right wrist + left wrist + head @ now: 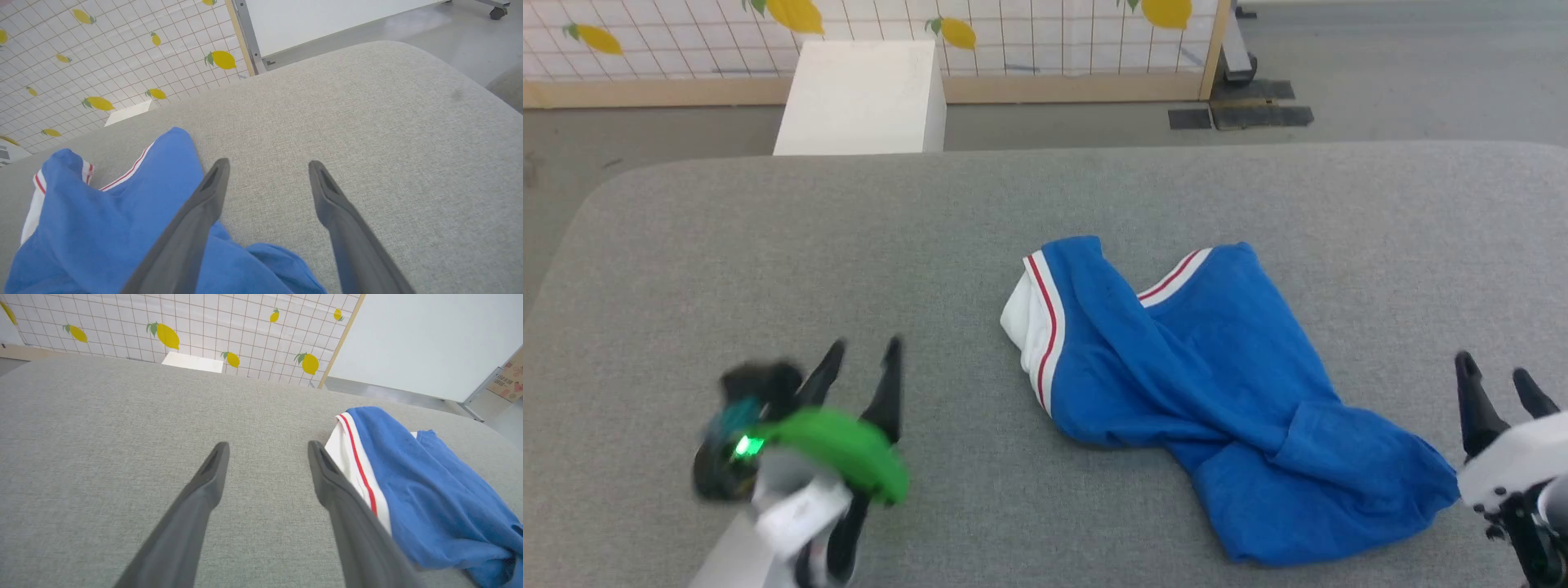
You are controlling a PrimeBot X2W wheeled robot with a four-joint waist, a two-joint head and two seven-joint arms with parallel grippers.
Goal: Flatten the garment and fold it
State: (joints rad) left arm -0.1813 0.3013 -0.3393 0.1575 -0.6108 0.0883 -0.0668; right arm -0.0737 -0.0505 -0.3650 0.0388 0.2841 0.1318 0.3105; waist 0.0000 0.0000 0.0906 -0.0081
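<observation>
The garment [1201,384] lies crumpled on the grey tabletop [768,245], right of centre. It runs from a far-left end, where a white sleeve band with a thin red stripe is folded over, to a near-right corner of plain blue cloth. A second red-and-white band shows along its far edge, and soft ridges cross its middle.

The left tool [866,347] (blurred in the head view) hangs over bare tabletop to the left of the garment and apart from it. Its two dark fingers are spread, with nothing between them. The left wrist view shows the white band just beside one finger.

The right tool [1493,367] sits at the right edge, near the garment's near-right corner. It too is released, its fingers standing wide over grey fabric in its wrist view. Blue cloth lies beneath and beside one finger; whether they touch I cannot tell.

Beyond the far edge, a white box [862,98] stands before a tiled wall [1029,33] printed with lemons.
</observation>
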